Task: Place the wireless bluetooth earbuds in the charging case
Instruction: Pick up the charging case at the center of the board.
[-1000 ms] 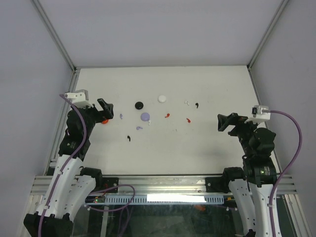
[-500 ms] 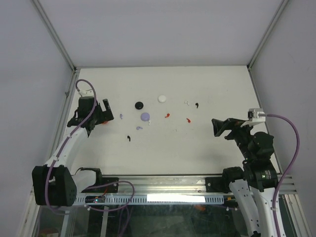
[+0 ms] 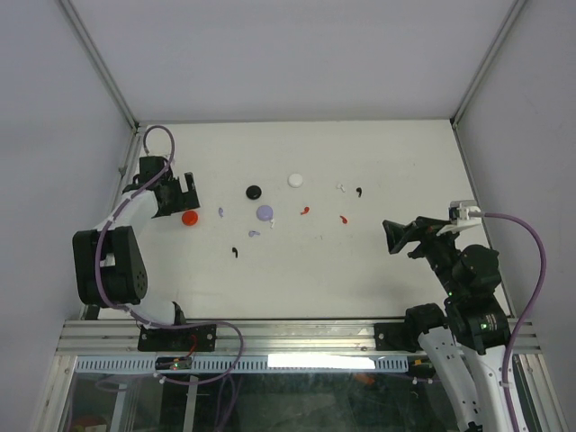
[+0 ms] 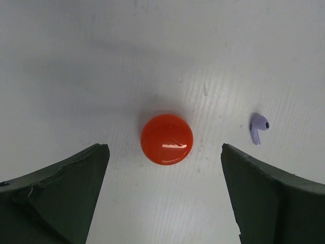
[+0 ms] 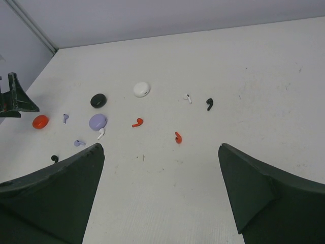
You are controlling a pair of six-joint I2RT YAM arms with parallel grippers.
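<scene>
Four round charging cases [image 5: 141,89] and eight wireless bluetooth earbuds [image 5: 137,122] lie loose across the left and middle of the worktop [image 3: 396,153]; read them from its left edge. Your left gripper [image 3: 180,193] hovers close above the red case [image 3: 189,218] near that edge, jaws spread as wide as they go and holding nothing. The wrist view shows the case centred between the fingers [image 4: 61,188], a stance that seems chosen so the jaws can straddle it on descent. Just right of it, but apart from it, lies a purple earbud [image 4: 258,128], with a black earbud [image 3: 235,252] nearer you. Towards the middle sits the purple case [image 3: 265,212], with a second purple earbud [image 3: 254,234] and a white earbud [image 3: 272,224] just beside its near rim. The black case [image 3: 254,191] and white case [image 3: 295,180] lie beyond. Every case looks shut and no bud sits in one, so judge the task barely begun. Right of centre come a red earbud [image 3: 304,211] and a second red earbud [image 3: 343,219], well apart from their case. A far white earbud [image 3: 340,187] and a far black earbud [image 3: 359,192] lie farther back. Your right gripper [image 3: 390,238] hangs raised near the right edge, equally wide open and empty, probably so that its camera takes in the whole spread.
</scene>
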